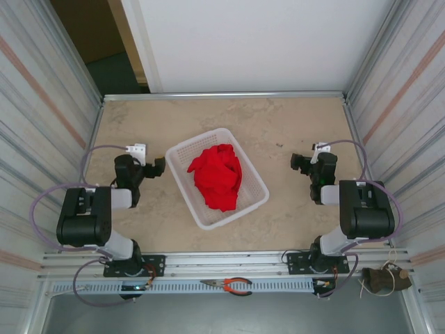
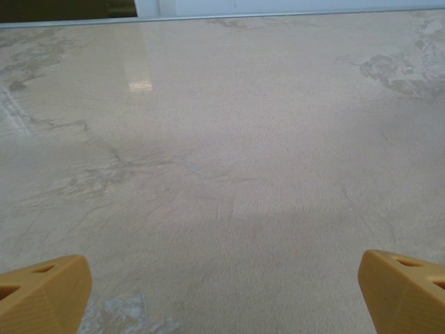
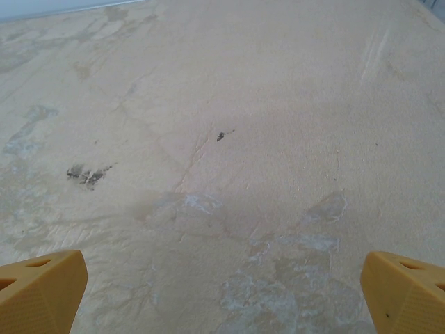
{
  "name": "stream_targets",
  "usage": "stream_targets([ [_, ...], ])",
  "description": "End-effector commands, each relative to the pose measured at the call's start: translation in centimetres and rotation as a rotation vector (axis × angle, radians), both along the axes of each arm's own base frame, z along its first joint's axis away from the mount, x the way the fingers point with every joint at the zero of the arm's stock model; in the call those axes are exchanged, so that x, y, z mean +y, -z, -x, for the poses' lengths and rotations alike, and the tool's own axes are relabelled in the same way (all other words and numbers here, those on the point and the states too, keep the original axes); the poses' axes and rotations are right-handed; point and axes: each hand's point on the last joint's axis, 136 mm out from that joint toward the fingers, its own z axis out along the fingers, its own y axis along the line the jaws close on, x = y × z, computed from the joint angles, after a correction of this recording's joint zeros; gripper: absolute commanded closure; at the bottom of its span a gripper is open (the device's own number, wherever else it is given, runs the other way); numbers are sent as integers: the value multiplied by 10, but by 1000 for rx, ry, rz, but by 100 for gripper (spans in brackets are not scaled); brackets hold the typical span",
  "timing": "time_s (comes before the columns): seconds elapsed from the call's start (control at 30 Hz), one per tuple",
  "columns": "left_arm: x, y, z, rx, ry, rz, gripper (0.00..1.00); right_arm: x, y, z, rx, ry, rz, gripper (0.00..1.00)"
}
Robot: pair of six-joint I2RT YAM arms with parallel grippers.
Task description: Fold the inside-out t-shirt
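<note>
The red t-shirt (image 1: 217, 177) is seen bunched up in a heap inside a white basket (image 1: 182, 149), which is set in the middle of the desk (image 1: 292, 125). No print can be made out on the cloth from above. Only plain red folds are shown.

The left pincer (image 1: 158, 167) is held just beside the basket's left side. The right pincer (image 1: 297, 163) is held well apart from the basket on the right. Both are opened wide, and nothing is held in them. In the wrist views, the yellow fingers (image 2: 45, 296) are seen far out at the bottom corners, with bare desk between them.

The t-shirt is judged to be light, soft and floppy. It is not likely to be broken or to slip much, but it is likely to sag and bunch up when lifted. It cannot be folded inside the basket, so it is probably to be lifted out and spread flat on the desk first.

A good place to be taken hold of is the top of the heap, where a fold is raised up. Only a pinch of cloth is needed. Care is to be taken that the basket's wall is not caught by a finger, and that the basket is not dragged along with the cloth.
</note>
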Motion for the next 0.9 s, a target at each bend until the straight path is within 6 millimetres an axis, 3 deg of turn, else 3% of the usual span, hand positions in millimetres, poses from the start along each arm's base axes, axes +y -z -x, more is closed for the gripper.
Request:
stream_targets([
  [0.0,1,-21,2,-44,1,20,1,-8,-24,-7,-22,30,8,1],
  [0.13,-2,-30,4,-11,27,10,1,-8,-46,-1,-45,56,41,1],
  [0.27,3,-52,11,-44,-10,5,1,-16,-111,9,-140,166,29,1],
  [0.33,13,-74,12,-66,-89,11,1,-37,-141,18,-158,364,-122,1],
  [0.4,23,-104,16,-71,-189,62,1,-61,-152,46,-50,642,-405,1],
  [0.43,26,-111,20,-55,-230,96,1,-50,-163,40,-14,544,-463,1],
  [0.5,25,-135,29,-23,-274,176,1,0,-192,25,4,237,-557,16],
  [0.6,13,-170,45,3,-269,266,1,80,-216,34,60,-16,-535,20],
  [0.7,1,-207,66,-9,-242,334,1,172,-221,64,162,-242,-425,17],
  [0.87,-16,-279,83,-85,-167,435,1,331,-193,141,313,-582,-315,9],
])
